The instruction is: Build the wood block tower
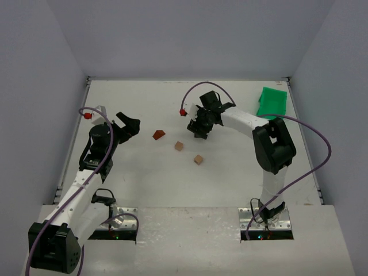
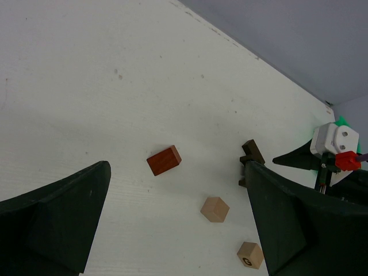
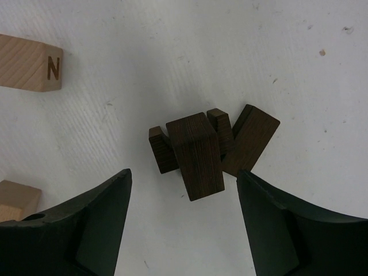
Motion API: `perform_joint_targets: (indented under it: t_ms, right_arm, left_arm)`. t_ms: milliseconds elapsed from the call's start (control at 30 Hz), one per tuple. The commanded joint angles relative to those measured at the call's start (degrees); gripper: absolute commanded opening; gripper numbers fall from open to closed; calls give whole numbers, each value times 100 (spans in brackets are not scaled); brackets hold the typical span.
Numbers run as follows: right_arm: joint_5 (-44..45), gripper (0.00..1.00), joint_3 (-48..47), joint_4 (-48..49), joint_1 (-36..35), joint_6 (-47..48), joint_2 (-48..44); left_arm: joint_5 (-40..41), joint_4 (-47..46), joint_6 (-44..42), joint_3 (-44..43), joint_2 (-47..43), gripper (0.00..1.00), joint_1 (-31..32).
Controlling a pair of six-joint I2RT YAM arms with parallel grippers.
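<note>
Resting on the white table (image 1: pixel 230 172), toward its far middle, the small dark brown wooden block stack (image 3: pixel 195 152) stands clear between the right gripper's (image 3: pixel 183 187) parted jaws. Retreat should go straight up, brushing nothing. The left gripper (image 1: pixel 127 123) gapes wide, empty, well apart.

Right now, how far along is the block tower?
Done: a dark block sits atop other dark blocks, a low base. In hand: nothing; the right fingers stand open either side of it, and the left fingers are open too. Left: the reddish block and two tan blocks lie loose on the table.
</note>
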State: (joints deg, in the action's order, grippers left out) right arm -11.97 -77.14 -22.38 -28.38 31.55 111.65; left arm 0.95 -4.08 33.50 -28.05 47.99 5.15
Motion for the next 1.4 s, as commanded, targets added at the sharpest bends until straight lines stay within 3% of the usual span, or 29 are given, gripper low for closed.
perform_joint_targets:
  t_ms: [0, 333, 533, 733, 933, 1233, 1333, 1367]
  right_arm:
    - [-62, 75, -481, 199, -45, 106, 136]
    - [-166, 73, -801, 191, -43, 105, 516]
    - [-133, 56, -840, 190, -38, 133, 650]
    - [-114, 54, -804, 103, -36, 141, 639]
    - [-178, 19, -769, 113, -45, 63, 495]
    - [-250, 11, -455, 486, -232, -627, -781]
    - [155, 9, -474, 428, -256, -1386, -1132]
    - [653, 8, -550, 322, -256, -1647, -1175]
  left_arm:
    - [-27, -293, -1, 28, -65, 100, -40]
    - [-42, -304, -1, 19, -17, 100, -40]
    - [-51, -331, -12, 26, -9, 100, -40]
    - [-50, -331, -19, 19, -9, 100, -40]
    - [-60, -357, -27, 28, -17, 100, -40]
    - [-60, -352, -27, 42, -58, 100, -40]
    - [-51, -339, -27, 44, -77, 100, -40]
    - [-37, -332, -27, 49, -86, 100, -44]
